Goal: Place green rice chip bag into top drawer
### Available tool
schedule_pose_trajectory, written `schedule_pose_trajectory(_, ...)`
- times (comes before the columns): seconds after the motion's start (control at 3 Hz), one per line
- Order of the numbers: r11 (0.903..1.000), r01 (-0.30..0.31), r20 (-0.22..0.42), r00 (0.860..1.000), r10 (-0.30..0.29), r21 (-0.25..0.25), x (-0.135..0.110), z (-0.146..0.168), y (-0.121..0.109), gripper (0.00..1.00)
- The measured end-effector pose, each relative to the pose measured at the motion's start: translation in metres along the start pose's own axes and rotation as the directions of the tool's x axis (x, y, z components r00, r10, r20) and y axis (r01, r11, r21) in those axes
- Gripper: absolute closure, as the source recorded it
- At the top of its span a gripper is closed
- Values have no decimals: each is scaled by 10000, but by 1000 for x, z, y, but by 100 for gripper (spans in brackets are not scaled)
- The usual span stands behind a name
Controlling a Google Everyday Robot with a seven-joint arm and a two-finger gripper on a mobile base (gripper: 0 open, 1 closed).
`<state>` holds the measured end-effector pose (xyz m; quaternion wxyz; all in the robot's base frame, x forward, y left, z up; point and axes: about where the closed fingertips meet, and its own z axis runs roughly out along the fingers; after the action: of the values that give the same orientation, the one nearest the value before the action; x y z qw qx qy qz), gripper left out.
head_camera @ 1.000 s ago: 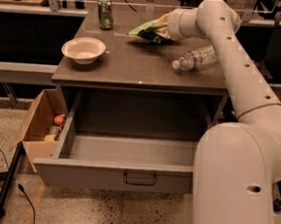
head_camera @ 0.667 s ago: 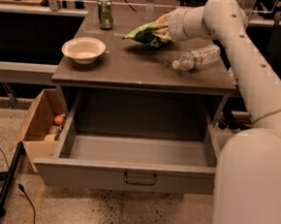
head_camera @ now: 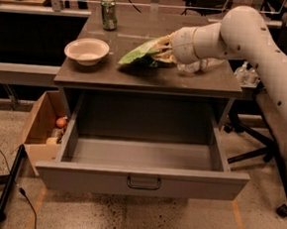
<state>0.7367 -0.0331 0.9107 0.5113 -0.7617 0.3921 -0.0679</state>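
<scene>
We see our gripper (head_camera: 165, 49) pinching the green rice chip bag (head_camera: 139, 56) over the tabletop (head_camera: 151, 78); the top drawer (head_camera: 187, 183) below stands pulled out, wide open.

Tabletop (head_camera: 136, 78) with soda can (head_camera: 109, 13), white bowl (head_camera: 86, 50), plastic bottle (head_camera: 197, 67) beside the hand (head_camera: 163, 47); cardboard box (head_camera: 39, 123) below-left.

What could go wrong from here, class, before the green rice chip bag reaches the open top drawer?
The tool, above the tabletop, grips the green rice chip bag by one end; it may slip. The bag hangs over the tabletop, not the top drawer; an early release would miss. Its free end could brush the bowl.
</scene>
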Motion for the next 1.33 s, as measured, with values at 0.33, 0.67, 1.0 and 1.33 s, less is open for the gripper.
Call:
schedule_pose_trajectory(0.33, 10000, 6, 1, 10000, -6, 21, 0, 0, -1, 100)
schedule_pose_trajectory(0.67, 9989, 316, 440, 9986, -301, -345, -23, -1, 8, 100)
schedule_pose_trajectory(1.0, 9957, 630, 1124, 9921, -552, -675, -70, -12, 26, 100)
schedule_pose_trajectory(1.33, 9914, 504, 1945, 9805, -263, -1204, -129, -18, 64, 100)
